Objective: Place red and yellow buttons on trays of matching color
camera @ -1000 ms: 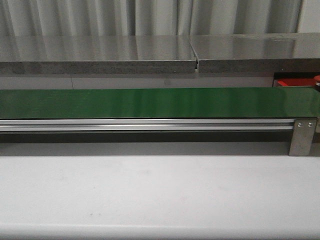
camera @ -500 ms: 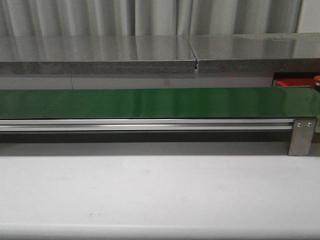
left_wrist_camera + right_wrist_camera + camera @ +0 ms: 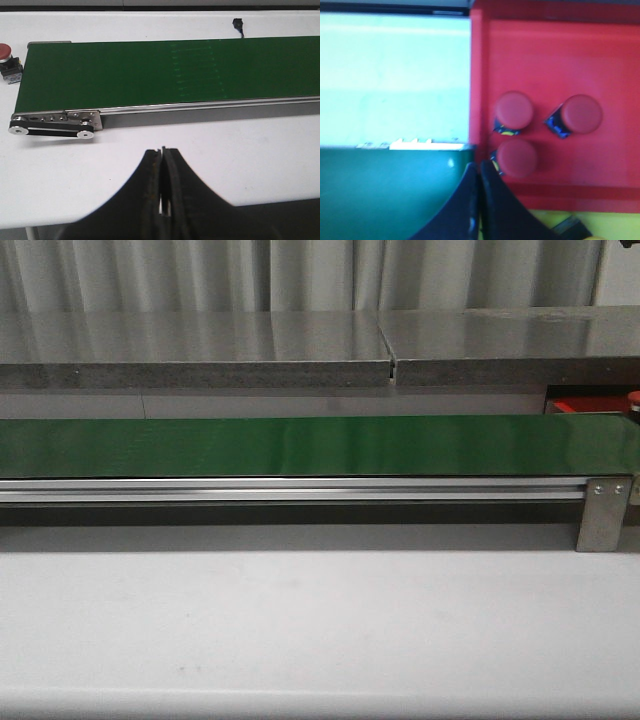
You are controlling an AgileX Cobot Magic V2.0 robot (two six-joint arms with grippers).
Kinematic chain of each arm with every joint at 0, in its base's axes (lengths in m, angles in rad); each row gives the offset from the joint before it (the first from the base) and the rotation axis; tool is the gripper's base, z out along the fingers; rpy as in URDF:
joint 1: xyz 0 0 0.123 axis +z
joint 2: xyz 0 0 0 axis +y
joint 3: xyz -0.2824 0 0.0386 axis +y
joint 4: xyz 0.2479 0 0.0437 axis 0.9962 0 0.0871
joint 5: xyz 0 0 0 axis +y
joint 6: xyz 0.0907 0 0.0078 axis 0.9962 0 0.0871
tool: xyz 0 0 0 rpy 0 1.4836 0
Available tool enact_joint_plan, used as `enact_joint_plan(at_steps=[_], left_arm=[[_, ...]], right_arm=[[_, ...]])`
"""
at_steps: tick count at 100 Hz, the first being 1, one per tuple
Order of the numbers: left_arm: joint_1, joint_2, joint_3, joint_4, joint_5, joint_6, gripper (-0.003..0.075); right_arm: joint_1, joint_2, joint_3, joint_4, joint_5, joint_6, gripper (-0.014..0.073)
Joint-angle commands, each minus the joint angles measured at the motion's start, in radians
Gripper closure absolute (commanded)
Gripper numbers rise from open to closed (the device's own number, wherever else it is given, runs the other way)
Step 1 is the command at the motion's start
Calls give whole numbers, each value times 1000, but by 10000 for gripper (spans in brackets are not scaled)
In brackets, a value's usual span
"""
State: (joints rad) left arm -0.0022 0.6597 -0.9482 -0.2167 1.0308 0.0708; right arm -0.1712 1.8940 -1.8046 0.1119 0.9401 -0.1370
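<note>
The red tray [image 3: 560, 60] fills much of the right wrist view and holds three red buttons [image 3: 514, 109] [image 3: 581, 113] [image 3: 517, 157] on dark bases. My right gripper [image 3: 479, 167] is shut and empty, hovering over the tray's rim where it meets the green belt [image 3: 385, 195]. In the front view the tray is only a red sliver [image 3: 575, 406] at the far right. Another red button [image 3: 5, 51] stands on the white table off the belt's end. My left gripper [image 3: 162, 150] is shut and empty above the table, short of the belt [image 3: 165, 70]. The edge of a yellow button shows at the bottom right of the right wrist view.
A strip of yellow surface [image 3: 615, 226] borders the red tray, with a yellow button [image 3: 570, 227] on it; I cannot tell whether it is the yellow tray. A grey shelf [image 3: 200, 345] runs behind the belt. The belt's metal bracket [image 3: 603, 512] stands at front right.
</note>
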Motion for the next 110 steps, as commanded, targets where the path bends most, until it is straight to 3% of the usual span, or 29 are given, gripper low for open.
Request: enact_joint_plan(at_steps=[1, 64, 110], left_arm=[[-5, 2, -22, -15, -60, -3, 741], [-5, 2, -22, -15, -60, -3, 741], [-5, 2, -22, -15, -60, -3, 741]], right_arm=[[20, -104, 13, -10, -34, -17, 666], [42, -575, 446, 5, -199, -19, 666], [42, -866, 668, 5, -241, -25, 666]])
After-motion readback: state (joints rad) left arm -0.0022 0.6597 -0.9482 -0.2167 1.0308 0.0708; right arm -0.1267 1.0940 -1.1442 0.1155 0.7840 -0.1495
